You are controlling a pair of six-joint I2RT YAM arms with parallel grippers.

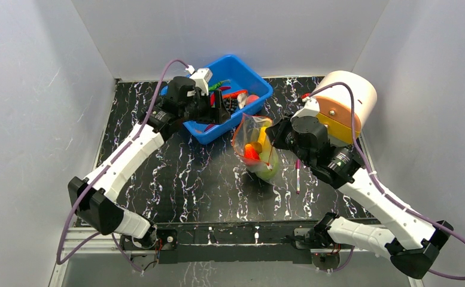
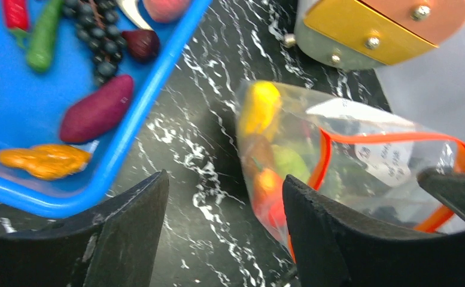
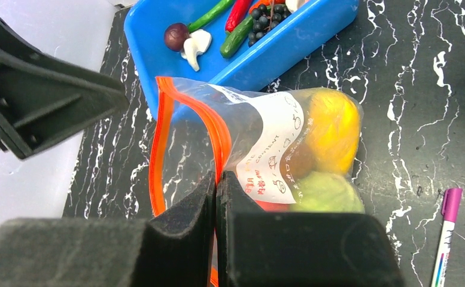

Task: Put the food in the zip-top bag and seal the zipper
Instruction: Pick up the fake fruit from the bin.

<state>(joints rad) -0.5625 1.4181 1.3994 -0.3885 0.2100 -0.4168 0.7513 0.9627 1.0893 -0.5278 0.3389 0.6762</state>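
Observation:
The zip-top bag (image 1: pixel 255 146) stands on the black marbled table right of centre, its mouth open. It holds food: a yellow piece (image 3: pixel 331 125), a green piece (image 3: pixel 325 194) and a red-orange piece (image 2: pixel 266 185). My right gripper (image 3: pixel 216 185) is shut on one side of the red-orange zipper (image 3: pixel 185 101) at the mouth; from above it (image 1: pixel 273 137) sits at the bag's right side. My left gripper (image 2: pixel 225 179) is open and empty, above the table between the tub and the bag (image 2: pixel 349 155), and shows at the tub's near edge from above (image 1: pixel 219 112).
The blue tub (image 1: pixel 260 84) at the back holds more toy food: a purple piece (image 2: pixel 95 110), an orange piece (image 2: pixel 44 160), a white mushroom (image 3: pixel 195 45), dark grapes, green and red pieces. A pink-capped pen (image 1: pixel 297 174) lies right of the bag. A white drum with an orange-yellow face (image 1: pixel 343 101) stands back right.

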